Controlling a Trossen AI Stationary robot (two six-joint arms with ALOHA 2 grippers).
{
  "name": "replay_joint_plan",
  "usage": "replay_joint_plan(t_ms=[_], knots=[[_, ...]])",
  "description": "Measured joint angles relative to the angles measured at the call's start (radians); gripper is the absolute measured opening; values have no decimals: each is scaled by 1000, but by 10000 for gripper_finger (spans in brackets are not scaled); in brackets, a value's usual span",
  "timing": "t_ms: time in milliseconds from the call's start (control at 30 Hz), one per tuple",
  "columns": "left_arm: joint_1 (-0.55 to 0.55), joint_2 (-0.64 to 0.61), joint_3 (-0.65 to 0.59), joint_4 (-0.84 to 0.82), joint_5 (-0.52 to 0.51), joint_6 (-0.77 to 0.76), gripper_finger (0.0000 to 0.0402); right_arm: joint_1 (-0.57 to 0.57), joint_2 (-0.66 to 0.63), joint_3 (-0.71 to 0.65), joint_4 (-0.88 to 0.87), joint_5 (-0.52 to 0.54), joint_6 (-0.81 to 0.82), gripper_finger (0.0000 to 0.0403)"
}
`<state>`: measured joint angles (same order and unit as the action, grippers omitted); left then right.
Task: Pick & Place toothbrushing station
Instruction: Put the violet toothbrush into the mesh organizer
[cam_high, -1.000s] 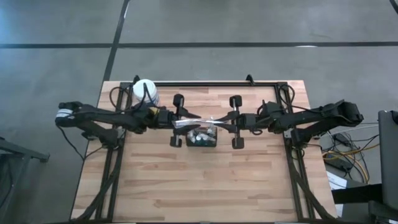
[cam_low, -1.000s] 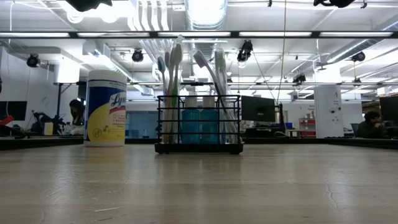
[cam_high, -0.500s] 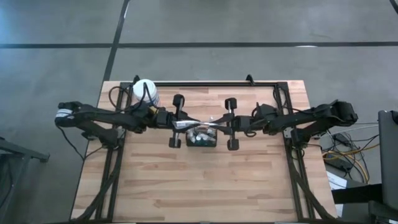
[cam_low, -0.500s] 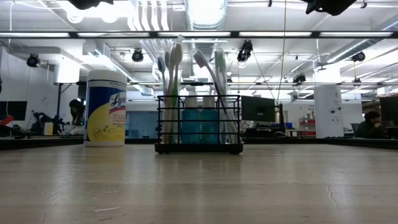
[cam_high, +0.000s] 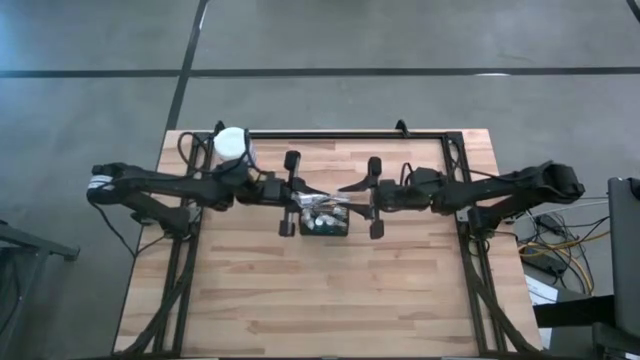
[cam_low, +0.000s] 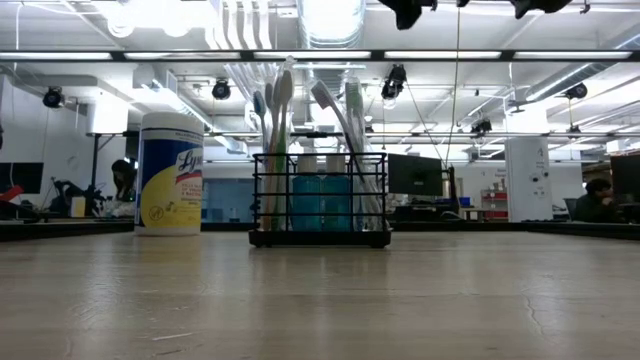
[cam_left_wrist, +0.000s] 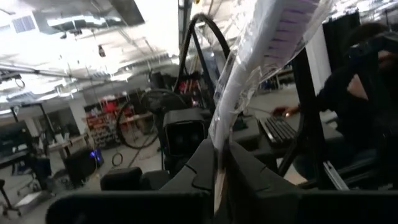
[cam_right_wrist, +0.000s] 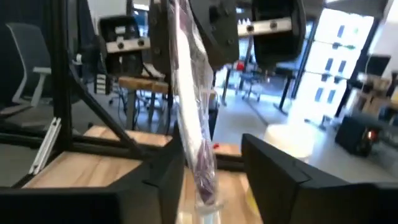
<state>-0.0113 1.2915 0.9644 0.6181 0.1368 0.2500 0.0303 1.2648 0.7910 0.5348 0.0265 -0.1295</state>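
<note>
The toothbrushing station, a black wire-mesh caddy, rests by its base on the wooden table, with several toothbrushes standing upright in it. Above it a toothbrush in a clear wrapper spans the gap between my two grippers. My left gripper is shut on the end nearer the table's left. My right gripper is open, its fingers standing either side of the wrapper's other end, which is close to one finger; whether they touch, I cannot tell. My left gripper pinches the end of the wrapped toothbrush between its two fingers. The fingers come nearly level from the table's left, tipped a little upward, and lie along it. The wrapped toothbrush sticks out ahead of the fingers toward the right gripper, lifted clear above the caddy.
A yellow wipes canister with a white lid stands at the table's far left, behind my left arm. A black frame rail runs along the far edge. The wooden table top stretches bare toward the near edge.
My left gripper has shut on the wrapped toothbrush's left end. My right gripper, which was shut on the other end, has opened. The wrapped toothbrush stays up above the caddy, and the caddy has not moved.
</note>
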Motion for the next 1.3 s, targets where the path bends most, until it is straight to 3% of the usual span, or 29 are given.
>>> replay_joint_plan(t_ms=[200, 467, 700, 1000, 1300], knots=[[0, -7, 54, -170, -45, 8, 20, 10, -74, 0, -143, 47, 23, 211], [3, -7, 86, -271, -84, 30, 20, 24, -144, 0, -178, 82, -6, 240], [10, 0, 82, -285, -84, 17, 20, 24, -69, 87, -189, 32, -32, 238], [10, 3, 83, -312, -83, 13, 20, 24, 121, 355, -448, 19, -45, 238], [10, 0, 78, -377, -84, 11, 20, 23, 225, 556, -677, 20, -84, 172]])
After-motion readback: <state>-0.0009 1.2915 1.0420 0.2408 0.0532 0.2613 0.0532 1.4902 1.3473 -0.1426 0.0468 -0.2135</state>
